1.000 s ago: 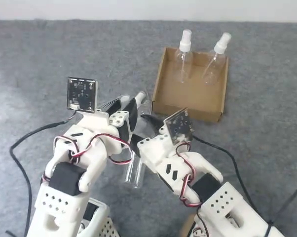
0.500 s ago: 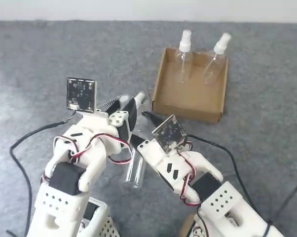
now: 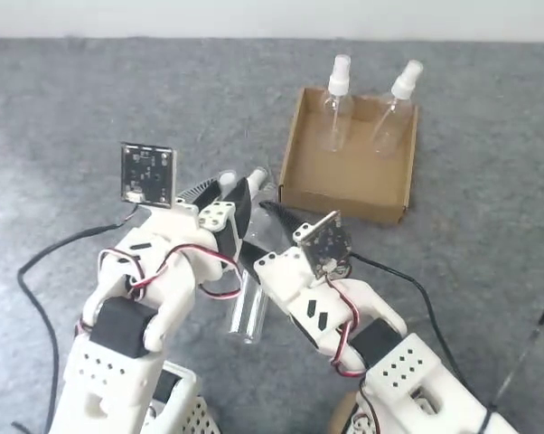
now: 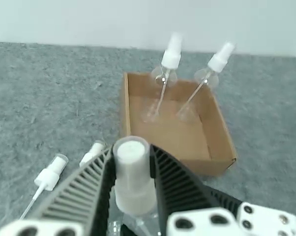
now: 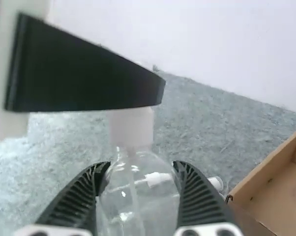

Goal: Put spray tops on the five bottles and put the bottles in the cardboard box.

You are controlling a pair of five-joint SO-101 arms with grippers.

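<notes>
- plastic ribs line the left claw point(image 4: 132, 158), clamped on a white cylindrical spray top point(image 4: 134, 179).
- our right claw point(image 5: 139, 173) grips the clear, rounded bottle point(image 5: 138, 201) beneath that top, outside the cardboard box point(image 3: 355, 185).
- two capped bottles point(image 3: 335, 113) lie in the box on the fuzzy grey surface point(image 3: 91, 99).
- since half a second ago, we see the right wrist rolled slightly; the bottle stayed put.

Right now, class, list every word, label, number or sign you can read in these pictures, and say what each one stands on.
No text can be read.
On the cardboard box: plain walls, no print.
On the bottles and the spray top: no labels.
On the small boards on the arms: tiny marks, too small to read.
</notes>
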